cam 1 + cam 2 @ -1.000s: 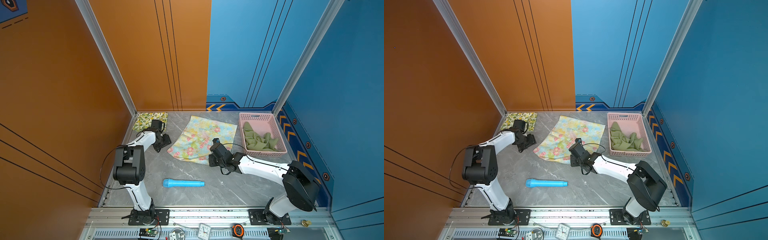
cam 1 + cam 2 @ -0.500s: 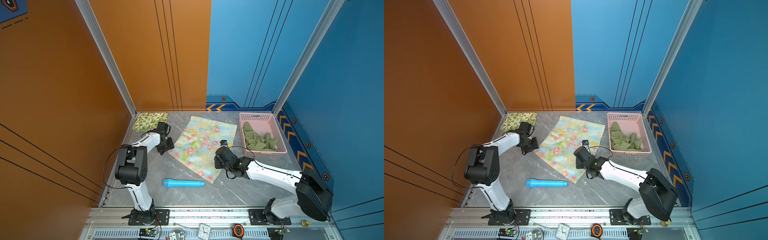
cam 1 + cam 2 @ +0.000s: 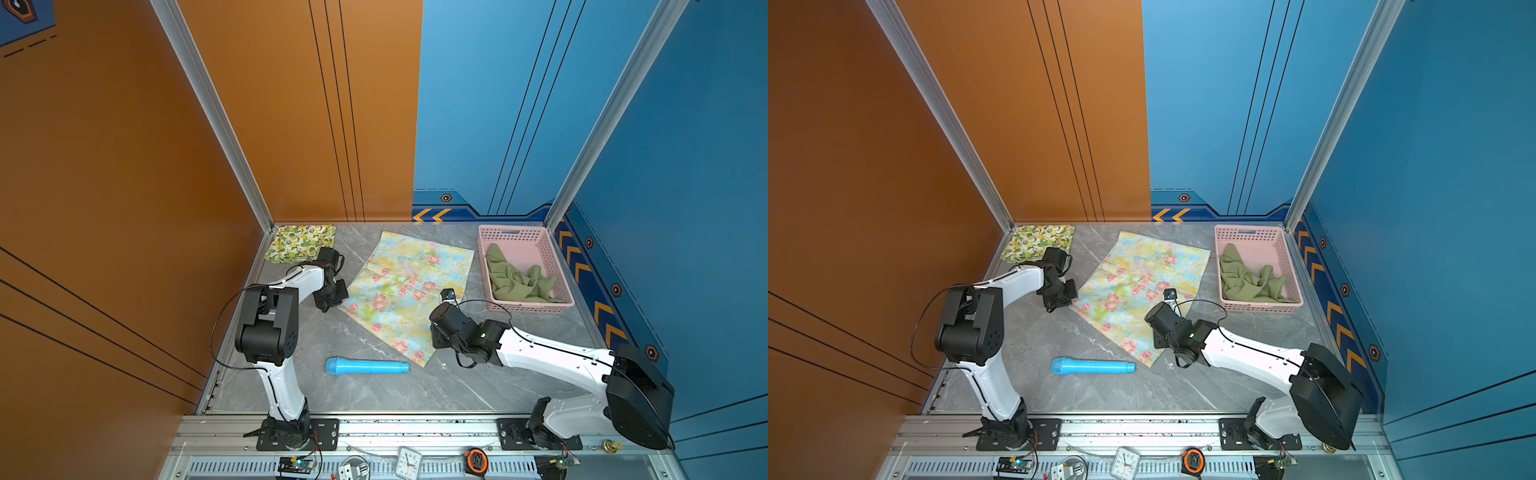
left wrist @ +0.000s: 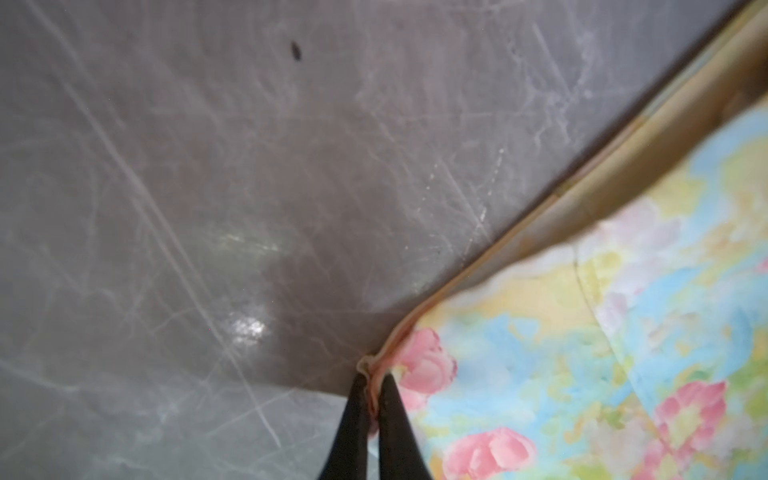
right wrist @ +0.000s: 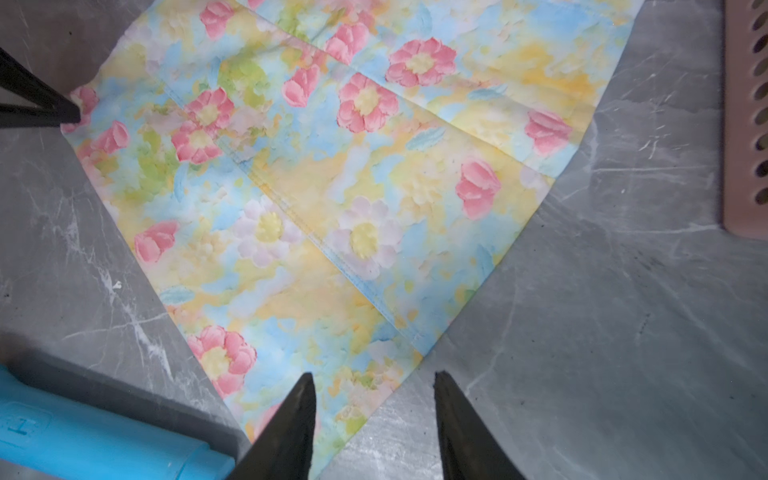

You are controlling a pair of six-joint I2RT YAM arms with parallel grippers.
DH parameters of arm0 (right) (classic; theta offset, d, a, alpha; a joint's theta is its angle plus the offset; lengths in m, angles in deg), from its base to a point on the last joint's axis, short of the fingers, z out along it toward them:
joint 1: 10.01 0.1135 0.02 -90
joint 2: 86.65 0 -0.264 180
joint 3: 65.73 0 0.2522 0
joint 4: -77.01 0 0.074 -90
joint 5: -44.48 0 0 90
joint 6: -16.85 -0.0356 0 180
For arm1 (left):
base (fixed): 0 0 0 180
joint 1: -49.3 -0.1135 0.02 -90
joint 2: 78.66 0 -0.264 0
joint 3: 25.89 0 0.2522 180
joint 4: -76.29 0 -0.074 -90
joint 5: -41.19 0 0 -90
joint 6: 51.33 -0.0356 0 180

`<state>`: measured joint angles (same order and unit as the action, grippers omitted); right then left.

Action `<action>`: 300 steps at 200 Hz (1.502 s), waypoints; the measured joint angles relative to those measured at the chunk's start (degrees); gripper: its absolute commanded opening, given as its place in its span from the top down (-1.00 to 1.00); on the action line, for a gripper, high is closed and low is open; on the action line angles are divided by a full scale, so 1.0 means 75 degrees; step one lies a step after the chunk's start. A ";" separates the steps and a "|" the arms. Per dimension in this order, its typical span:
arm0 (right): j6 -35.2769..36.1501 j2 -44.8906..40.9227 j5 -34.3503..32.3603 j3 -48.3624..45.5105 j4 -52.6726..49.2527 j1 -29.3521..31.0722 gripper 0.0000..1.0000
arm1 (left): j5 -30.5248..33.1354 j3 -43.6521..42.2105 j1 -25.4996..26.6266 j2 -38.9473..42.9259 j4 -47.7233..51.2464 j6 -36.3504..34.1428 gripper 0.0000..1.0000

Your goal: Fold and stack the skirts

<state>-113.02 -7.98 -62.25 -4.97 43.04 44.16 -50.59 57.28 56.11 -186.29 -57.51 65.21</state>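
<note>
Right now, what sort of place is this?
Likely a robot test cell: left arm and right arm bolted to an aluminium rail, orange wall and blue wall around a grey marble-look tabletop.

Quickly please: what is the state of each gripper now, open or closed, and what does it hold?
Left gripper: closed, pinching the edge of the floral skirt.
Right gripper: open, holding nothing, above a corner of the same skirt.

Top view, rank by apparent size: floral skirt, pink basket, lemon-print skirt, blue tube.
1. pastel floral cloth skirt, spread flat
2. pink plastic lattice basket
3. lemon-print cloth skirt, folded
4. blue plastic cylinder
</note>
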 measured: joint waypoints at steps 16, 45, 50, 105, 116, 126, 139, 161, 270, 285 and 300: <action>0.0052 0.0003 -0.0003 -0.0044 -0.0070 0.0265 -0.12 | 0.0012 0.0000 0.0000 0.0000 0.0000 -0.0020 1.00; 0.0358 0.0143 0.0026 -0.0090 -0.0114 0.0764 -0.19 | 0.0012 0.0003 0.0009 0.0000 0.0000 -0.0020 1.00; 0.0431 0.0204 0.0029 -0.0090 -0.0114 0.0839 -0.19 | 0.0012 0.0006 0.0017 0.0000 0.0000 -0.0020 1.00; 0.1384 0.1172 0.0256 -0.0067 -0.0111 0.1387 -0.10 | 0.0047 0.0006 0.0154 0.0020 0.0000 -0.0023 1.00; 0.1475 0.1282 0.0286 -0.0064 -0.0111 0.1416 -0.09 | 0.0047 0.0006 0.0181 0.0023 0.0000 -0.0020 1.00; 0.1547 0.1341 0.0326 -0.0061 -0.0111 0.1437 -0.09 | 0.0044 0.0006 0.0187 0.0026 0.0000 -0.0020 1.00; 0.1603 0.1355 0.0379 -0.0061 -0.0111 0.1457 -0.08 | 0.0044 0.0006 0.0187 0.0032 0.0000 -0.0020 1.00; 0.1699 0.1390 0.0428 -0.0050 -0.0111 0.1495 0.06 | 0.0038 0.0006 0.0187 0.0035 0.0000 -0.0020 1.00; 0.1891 0.1606 0.0391 -0.0029 -0.0032 0.0953 1.00 | -0.0050 0.0006 0.0216 0.0542 0.0064 -0.0015 1.00; 0.1938 0.1212 0.0353 -0.0020 -0.0085 0.0743 1.00 | -0.0079 0.0012 0.0233 0.0976 0.0079 -0.0009 1.00; 0.2014 0.0656 0.0213 0.0079 -0.0265 0.0481 1.00 | -0.0140 0.0087 0.0245 0.1393 0.0137 0.0009 1.00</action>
<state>-97.92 -3.06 -60.66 -4.38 41.06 47.76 -51.64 57.93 57.94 -175.84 -56.48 65.28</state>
